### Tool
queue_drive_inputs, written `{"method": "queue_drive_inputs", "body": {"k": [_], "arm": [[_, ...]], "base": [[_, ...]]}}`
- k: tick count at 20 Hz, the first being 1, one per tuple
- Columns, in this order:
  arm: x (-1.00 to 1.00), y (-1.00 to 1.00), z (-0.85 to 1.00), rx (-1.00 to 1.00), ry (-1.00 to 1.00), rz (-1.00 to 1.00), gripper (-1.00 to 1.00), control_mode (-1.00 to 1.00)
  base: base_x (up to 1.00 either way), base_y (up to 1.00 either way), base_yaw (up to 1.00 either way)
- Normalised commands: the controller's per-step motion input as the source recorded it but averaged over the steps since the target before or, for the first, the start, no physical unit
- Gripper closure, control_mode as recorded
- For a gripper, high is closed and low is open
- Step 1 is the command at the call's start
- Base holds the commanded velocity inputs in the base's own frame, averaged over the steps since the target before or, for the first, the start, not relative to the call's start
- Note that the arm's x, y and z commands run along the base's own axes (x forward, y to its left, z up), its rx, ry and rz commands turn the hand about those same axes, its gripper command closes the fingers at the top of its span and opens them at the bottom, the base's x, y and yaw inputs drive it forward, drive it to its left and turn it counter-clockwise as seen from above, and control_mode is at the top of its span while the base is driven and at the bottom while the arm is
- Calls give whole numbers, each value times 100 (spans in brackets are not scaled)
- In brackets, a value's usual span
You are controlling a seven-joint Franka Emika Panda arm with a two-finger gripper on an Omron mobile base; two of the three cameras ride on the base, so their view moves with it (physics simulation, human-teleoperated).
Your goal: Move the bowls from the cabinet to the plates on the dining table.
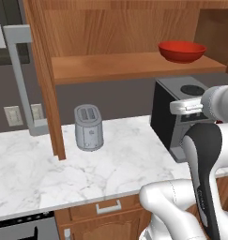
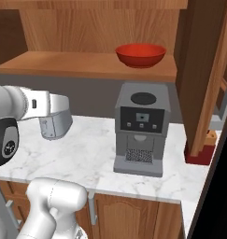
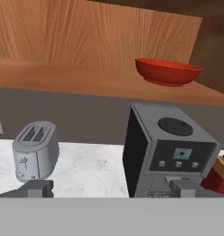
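A glossy red bowl [image 1: 181,50] [image 2: 140,55] [image 3: 168,71] rests on the lower shelf [image 1: 110,66] of the open wooden cabinet, towards the shelf's right end. My gripper [image 3: 112,190] is open, its fingertips [image 3: 39,188] spread wide with nothing between them. It hovers over the marble counter, below the shelf and some way short of the bowl, facing the cabinet's back wall. The bowl sits up and to the right in the hand view. The plates and the dining table are out of view.
A grey coffee machine [image 1: 174,117] [image 2: 142,128] [image 3: 171,152] stands on the counter [image 1: 87,168] right under the bowl. A silver toaster [image 1: 89,127] [image 3: 35,150] sits to its left. An open cabinet door [image 1: 45,79] projects at the left, another [image 2: 201,74] at the right.
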Motion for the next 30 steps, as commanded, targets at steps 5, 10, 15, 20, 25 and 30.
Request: {"method": "queue_drive_inputs", "body": {"k": [5,10,15,20,25,30], "arm": [[0,0,0,0,0,0,-100,100],[-1,0,3,0,0,0,-100,-100],[-7,0,11,0,1,0,-100,-100],[-21,0,9,-1,0,0,-100,-100],[-17,-2,12,-1,1,0,-100,-100],[-6,-10,26,0,5,0,-100,-100]], "base": [[8,0,1],[0,0,0],[0,0,0],[0,0,0],[0,0,0],[0,0,0]]}}
